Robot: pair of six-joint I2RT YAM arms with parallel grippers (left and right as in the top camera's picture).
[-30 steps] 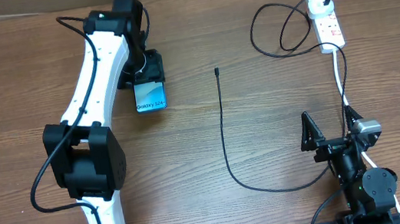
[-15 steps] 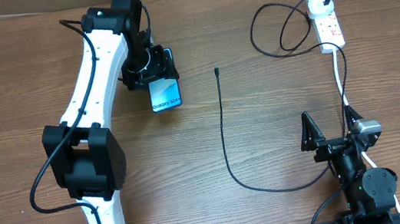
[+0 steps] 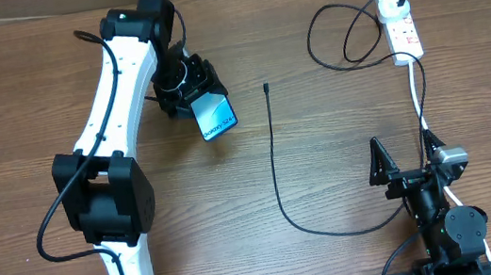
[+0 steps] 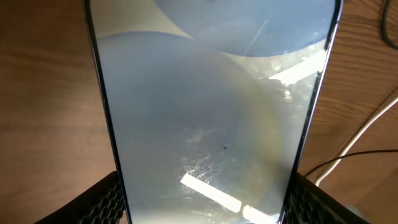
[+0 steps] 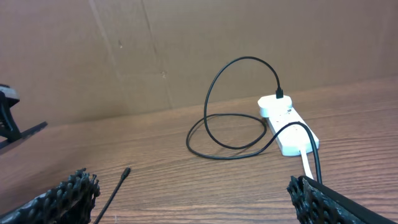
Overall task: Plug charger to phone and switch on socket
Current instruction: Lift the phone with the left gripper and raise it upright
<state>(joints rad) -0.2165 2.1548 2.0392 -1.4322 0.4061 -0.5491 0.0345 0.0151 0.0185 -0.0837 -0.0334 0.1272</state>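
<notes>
Overhead: the left pincer (image 3: pixel 190 88) pinches the slim black-edged, blue-screened phone (image 3: pixel 216 119), tilted beyond its fingertips; the thin black charger cable (image 3: pixel 273 153) lies to its right. The right pincer (image 3: pixel 407 156) is spread wide, the white oblong socket (image 3: pixel 404 33) far ahead. Left wrist: the glary phone blocks nearly everything, ends cut off. Right wrist: cable tip ahead, near the left finger.

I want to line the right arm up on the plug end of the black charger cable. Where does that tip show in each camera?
Overhead: the cable tip lies mid-table, right of the phone.
Left wrist: not in it; the phone fills most of the picture.
Right wrist: the tip is low and left of centre.
Shared landmark: the white power strip, seen overhead and from the right wrist only.
</notes>
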